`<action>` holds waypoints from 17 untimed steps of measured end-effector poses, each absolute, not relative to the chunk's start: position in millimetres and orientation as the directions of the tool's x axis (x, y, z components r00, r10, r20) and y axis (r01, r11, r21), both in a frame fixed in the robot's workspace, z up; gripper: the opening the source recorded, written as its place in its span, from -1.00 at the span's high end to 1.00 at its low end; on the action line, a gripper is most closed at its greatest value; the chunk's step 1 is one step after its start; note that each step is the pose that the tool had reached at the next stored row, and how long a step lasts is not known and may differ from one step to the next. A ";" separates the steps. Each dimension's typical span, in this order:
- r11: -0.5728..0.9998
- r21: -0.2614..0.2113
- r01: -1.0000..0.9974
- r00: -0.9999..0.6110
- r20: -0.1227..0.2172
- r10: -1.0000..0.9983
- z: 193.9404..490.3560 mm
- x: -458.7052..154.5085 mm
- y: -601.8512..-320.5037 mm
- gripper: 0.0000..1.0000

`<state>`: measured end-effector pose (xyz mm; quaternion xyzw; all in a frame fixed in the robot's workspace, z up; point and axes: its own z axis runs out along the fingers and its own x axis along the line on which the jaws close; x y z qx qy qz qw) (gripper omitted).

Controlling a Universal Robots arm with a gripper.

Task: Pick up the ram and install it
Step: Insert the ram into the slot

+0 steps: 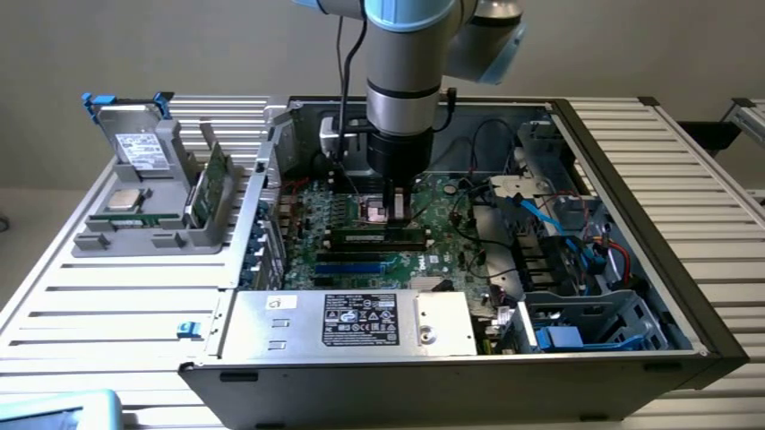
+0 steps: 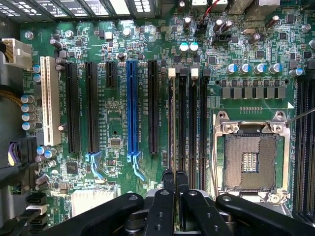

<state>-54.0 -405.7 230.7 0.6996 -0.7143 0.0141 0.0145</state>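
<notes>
Wrist view, tool (image 2: 175,183) pinched together over slots (image 2: 188,123), anything gripped hidden; exterior view, ram (image 1: 214,184) edge-up in holder (image 1: 120,240), long axis receding.

A: What surrounds the bench?
B: On my remote feed I see a plain beige wall (image 1: 143,45) behind it, in soft, even light.
A: And the furniture?
B: A work table (image 1: 107,305) of pale ribbed metal slats, with another slatted piece (image 1: 748,116) at the exterior view's right edge.
</notes>
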 end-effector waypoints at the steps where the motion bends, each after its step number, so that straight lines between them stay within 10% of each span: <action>1: 0.021 0.000 -1.000 -0.021 0.040 -0.999 230.5 -54.0 -405.7 0.74; 17: 0.020 0.000 -1.000 -0.020 0.040 -0.999 227.0 -54.0 -405.7 0.74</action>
